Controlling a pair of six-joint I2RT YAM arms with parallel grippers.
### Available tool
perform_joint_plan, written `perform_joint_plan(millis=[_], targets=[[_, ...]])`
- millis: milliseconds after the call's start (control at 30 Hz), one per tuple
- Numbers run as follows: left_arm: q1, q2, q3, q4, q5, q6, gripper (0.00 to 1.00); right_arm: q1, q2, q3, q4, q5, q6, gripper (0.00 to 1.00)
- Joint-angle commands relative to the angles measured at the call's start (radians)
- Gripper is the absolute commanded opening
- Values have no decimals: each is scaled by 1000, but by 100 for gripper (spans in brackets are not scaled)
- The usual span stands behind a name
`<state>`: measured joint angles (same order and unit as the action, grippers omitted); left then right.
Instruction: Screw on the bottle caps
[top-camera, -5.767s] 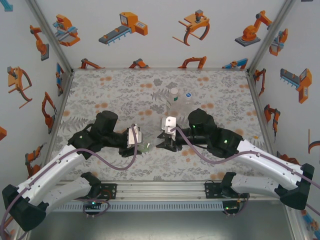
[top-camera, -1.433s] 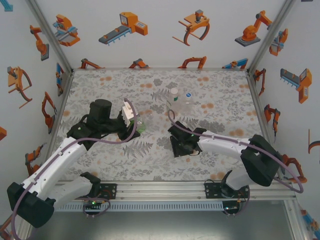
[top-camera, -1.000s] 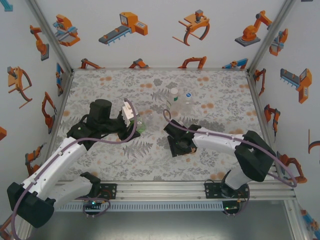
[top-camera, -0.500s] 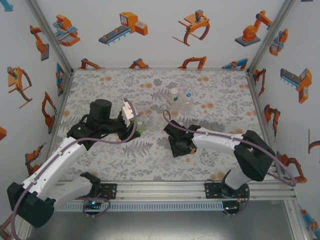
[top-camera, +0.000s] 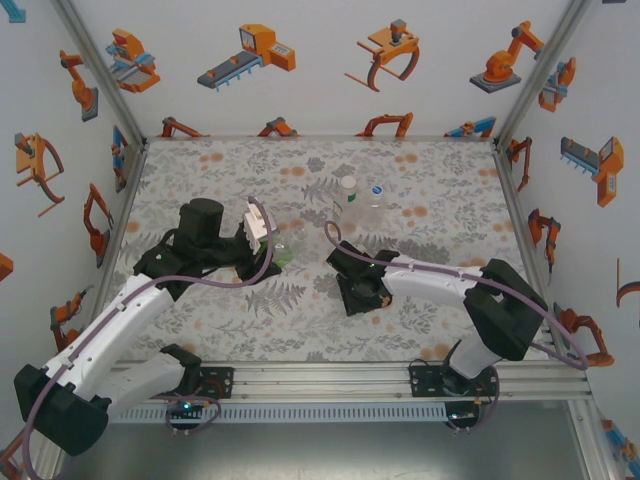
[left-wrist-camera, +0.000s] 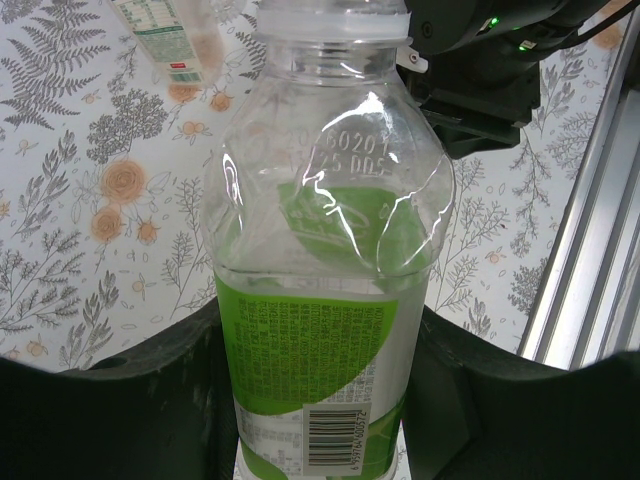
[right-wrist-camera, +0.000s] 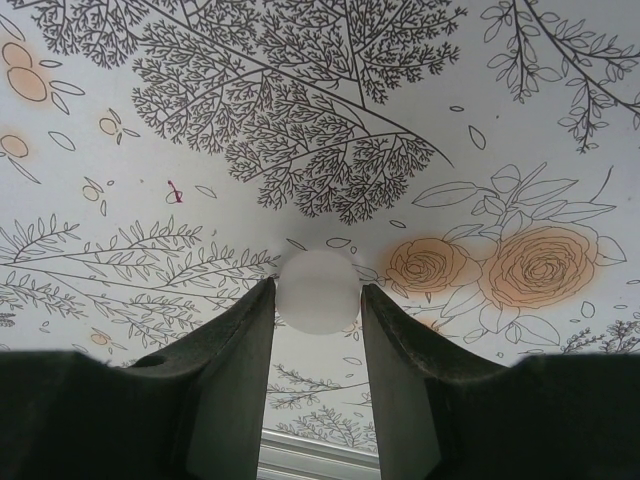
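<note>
A: Cap (right-wrist-camera: 318, 305): small, white, round, flat on the tabletop (right-wrist-camera: 480, 90), centre of the right wrist view. State of the right tool (right-wrist-camera: 317, 290)?

B: Part open around it. Both fingers (right-wrist-camera: 240, 360) are beside the cap's rim, one each side. Cap not lifted yet. A second ago the jaws stood a little wider, and the arm has slid slightly left in the overhead view since then.

A: Meaning?

B: Grasp not yet made, I judge. What's left is close, lift, carry to the green bottle (left-wrist-camera: 330, 200), then thread on.

A: Where's that?

B: Left of centre overhead. Clamped by the left tool (left-wrist-camera: 320, 340) across its label, jaws tight against both sides. No shift there over the last second. The neck runs off the top of the left wrist view, so I can't tell for certain that it is bare.

A: The others?

B: Second bottle (top-camera: 347, 196) and third bottle (top-camera: 376, 200) stand close together, upper centre overhead, apart from both tools. Each seems capped.

A: Surroundings?

B: Tabletop printed with grey ferns and orange flowers. White walls carrying orange robot stickers (top-camera: 247, 55). Aluminium rail (top-camera: 320, 380) along the bottom edge.
</note>
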<state>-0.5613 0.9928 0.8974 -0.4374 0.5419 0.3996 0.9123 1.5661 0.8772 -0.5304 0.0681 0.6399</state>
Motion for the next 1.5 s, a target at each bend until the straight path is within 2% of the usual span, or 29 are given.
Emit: perform_joint_plan(millis=[0, 200, 433, 633, 733, 867, 1133, 1300, 1467], targets=[[7, 0, 18, 11, 28, 0, 0, 7, 1, -14, -8, -1, 18, 39], [7, 0, 16, 10, 30, 1, 0, 7, 3, -14, -11, -3, 21, 42], [8, -1, 16, 11, 30, 3, 0, 7, -5, -17, -11, -4, 24, 39], [7, -3, 9, 9, 52, 32, 0, 11, -40, -6, -26, 14, 22, 27], [0, -15, -5, 10, 87, 77, 0, 11, -108, -12, -5, 17, 0, 21], [-45, -15, -10, -28, 81, 154, 0, 11, -229, -17, 43, 1, -89, 18], [-178, -14, 52, -204, -58, 364, 0, 10, -558, -102, 239, -176, -417, 11], [-234, -62, 36, -202, -80, 450, 0, 10, -740, -129, 314, -318, -580, 8], [-333, -45, 42, -203, -188, 482, 0, 13, -825, -106, 324, -486, -731, 4]])
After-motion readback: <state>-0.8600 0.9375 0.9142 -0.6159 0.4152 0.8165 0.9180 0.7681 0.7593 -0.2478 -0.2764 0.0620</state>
